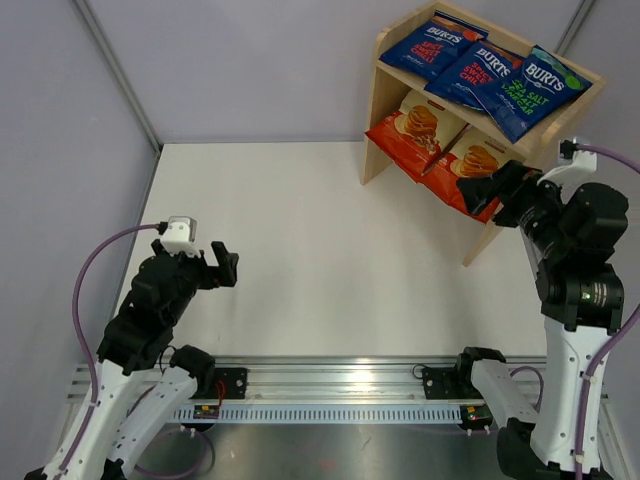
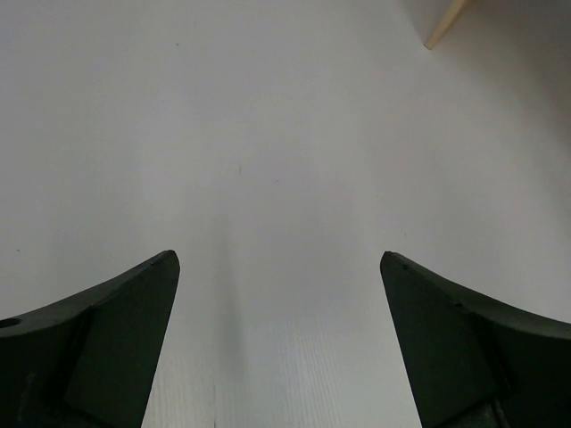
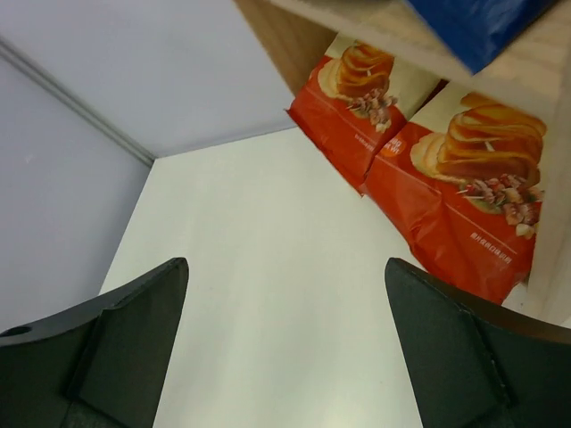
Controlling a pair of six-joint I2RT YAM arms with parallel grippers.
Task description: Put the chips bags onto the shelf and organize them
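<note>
Black two-finger left pincer [image 1: 222,265], 8 o'clock: wide open, empty. At 3 o'clock, right pincer [image 1: 490,190]: same. Light wooden shelf [image 1: 385,100], 1 o'clock: three dark blue chip bags [image 1: 478,70] on top tier, two cream-and-red bags [image 1: 440,150] on lower tier. All five shelved; task seemingly done.

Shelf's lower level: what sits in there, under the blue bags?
Two cream-and-red chip bags sit side by side inside the shelf. Its upper tier, carrying three blue bags, covers their upper edges; anything behind them is hidden.
</note>
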